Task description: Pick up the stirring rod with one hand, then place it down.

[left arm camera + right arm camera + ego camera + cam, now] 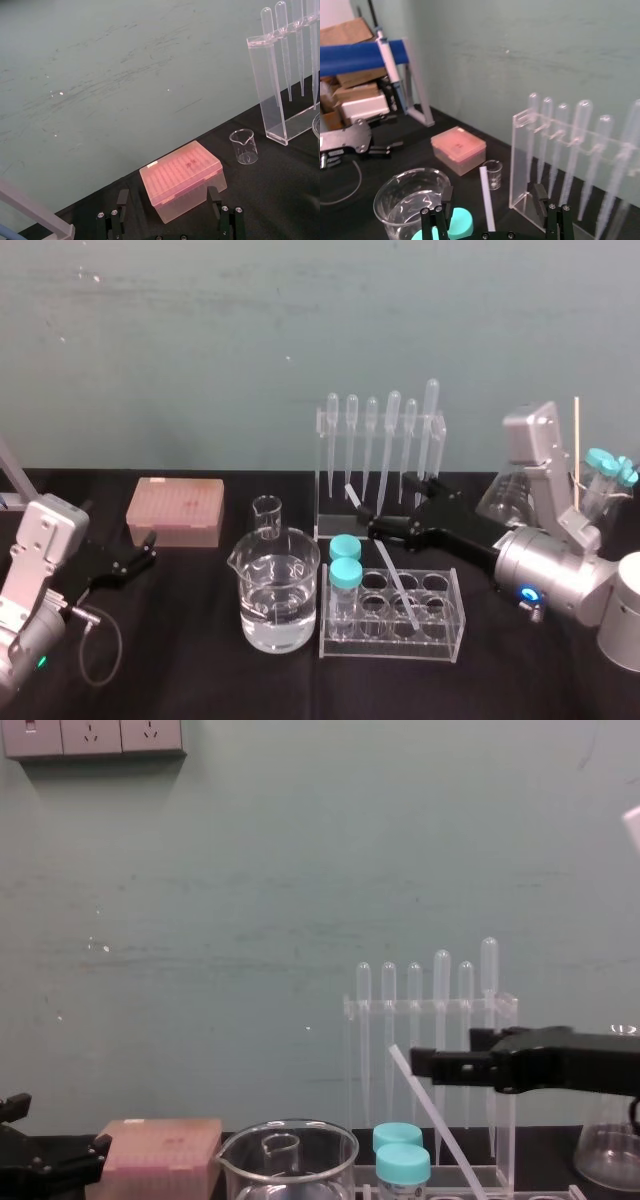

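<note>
Nearest, a clear acrylic tube rack (390, 648) stands on the black counter (190, 660) beside a glass beaker (278, 590) of water. The stirring rod (396, 585), slim, straight and milky-translucent, leans with its foot in a rack hole. Off to the left, the left end effector (138, 556) rests released by a pink box (175, 510). Behind the rack, the right end effector (378, 523) hangs with its black fingers (445, 197) spread, straddling the rod's upper part without gripping it. The pick-up looks about to begin: next comes closing squarely on the smooth, probably slippery shaft, then lifting along its tilt. The pipette stand (325, 470) is rearmost.
</note>
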Robot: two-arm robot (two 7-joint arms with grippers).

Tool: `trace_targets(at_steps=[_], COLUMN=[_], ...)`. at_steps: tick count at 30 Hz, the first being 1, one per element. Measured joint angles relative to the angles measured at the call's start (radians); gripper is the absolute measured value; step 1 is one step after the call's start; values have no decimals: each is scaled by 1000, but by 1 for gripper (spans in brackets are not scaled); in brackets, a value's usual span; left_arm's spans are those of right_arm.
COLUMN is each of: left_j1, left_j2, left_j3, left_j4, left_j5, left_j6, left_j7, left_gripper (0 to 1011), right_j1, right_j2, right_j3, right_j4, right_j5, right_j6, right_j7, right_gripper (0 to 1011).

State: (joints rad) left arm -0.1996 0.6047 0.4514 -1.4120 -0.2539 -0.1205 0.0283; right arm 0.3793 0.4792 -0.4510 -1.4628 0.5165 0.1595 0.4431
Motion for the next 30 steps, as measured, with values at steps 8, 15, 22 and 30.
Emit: trace_targets(at_steps=[8,15,22,30], left_j1=[0,0,0,0], left_j2=[0,0,0,0], left_j3=[0,0,0,0], left_j4=[0,0,0,0], left_j5=[0,0,0,0], left_j6=[0,0,0,0], left_j7=[0,0,0,0], left_gripper=[1000,1000,1000,1000], right_j1=[78,112,132,138], right_j2=[-47,-80,-106,-117], right_j3=[-46,-59,-64,-64], right_j4=[108,171,214,228], right_j5=[-30,-51,-65,-75], right_j6=[11,14,13,2], right_j7=[49,50,50,50], right_gripper=[1003,1003,1003,1003])
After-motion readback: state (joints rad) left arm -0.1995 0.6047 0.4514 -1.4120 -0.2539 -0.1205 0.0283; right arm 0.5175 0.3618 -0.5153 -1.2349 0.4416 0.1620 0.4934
